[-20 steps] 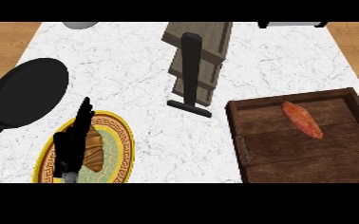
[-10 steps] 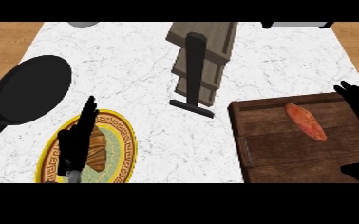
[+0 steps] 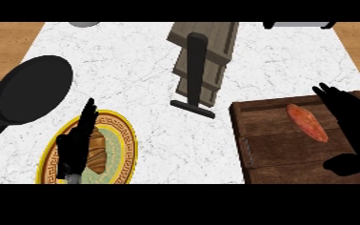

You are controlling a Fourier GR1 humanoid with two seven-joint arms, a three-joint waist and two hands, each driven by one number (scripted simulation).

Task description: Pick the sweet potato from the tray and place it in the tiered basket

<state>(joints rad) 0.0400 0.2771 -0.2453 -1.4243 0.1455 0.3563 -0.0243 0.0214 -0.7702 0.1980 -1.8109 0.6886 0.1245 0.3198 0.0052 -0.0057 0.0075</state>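
An orange sweet potato (image 3: 307, 122) lies in the brown wooden tray (image 3: 274, 148) at the lower right. My right hand (image 3: 342, 112) hovers over the tray's right side, just right of the sweet potato, fingers spread and open, thumb low at the tray's front right. The tiered basket (image 3: 204, 62), a tan wooden rack with a black post, stands at the counter's middle. My left hand (image 3: 76, 148) rests open, fingers up, over a yellow-rimmed plate (image 3: 126, 148) at the lower left.
A black pan (image 3: 34, 89) sits at the left edge. The plate holds a brown pastry (image 3: 97, 150). A grey bowl (image 3: 84, 24) and a dark-framed object (image 3: 295, 24) show at the far edge.
My right hand has come in from the right edge and moved further over the tray, closer to the sweet potato. The left hand has barely shifted.
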